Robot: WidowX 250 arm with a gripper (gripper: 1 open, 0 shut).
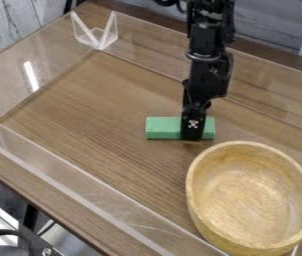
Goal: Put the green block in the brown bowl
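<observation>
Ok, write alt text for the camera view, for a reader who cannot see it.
A black robot gripper points straight down with open fingers over the right end of a green block lying on a wooden table. An empty brown bowl sits nearby at the lower right.
</observation>
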